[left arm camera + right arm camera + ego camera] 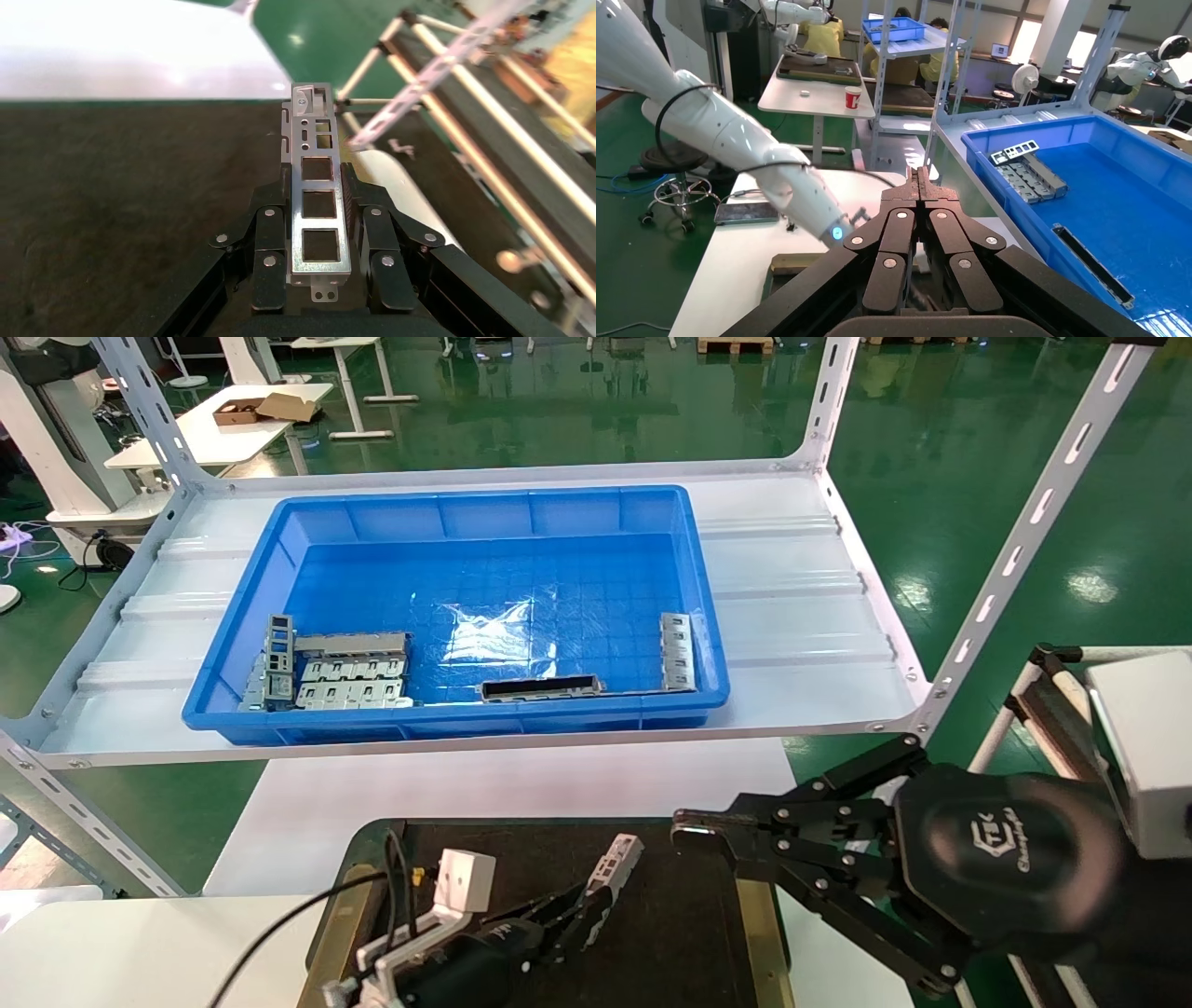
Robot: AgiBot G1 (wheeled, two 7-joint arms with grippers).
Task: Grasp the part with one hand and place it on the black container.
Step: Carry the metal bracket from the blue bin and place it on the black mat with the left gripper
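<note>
Left gripper (589, 907), low over the black container (670, 933), with its fingers (270, 260) clamped on the part (615, 861). The pads press the two long edges of the bar near one end; the rest of the bar projects freely past the fingertips. In the head view the long axis of the part runs obliquely, from the gripper up and to the right, with its free end directed toward the shelf and the blue bin (456, 617). In the left wrist view the part (316, 210) lies in line with the gripper (318, 242), and its broad perforated face is turned to the camera: three large square cut-outs sit between the fingers and smaller openings lie toward the far end. The matte black surface of the container (126, 210) lies beneath it; the bar is held clear of that surface.

Right gripper (694, 831), held at the right edge of the container, its fingers (898, 242) closed together on nothing, tips pointing toward the left gripper.

In the blue bin, flat grey plates (349, 680) are stacked at the left corner, a dark-faced long bar (540, 688) lies along the near wall, and another grey piece (677, 651) rests by the right wall.
</note>
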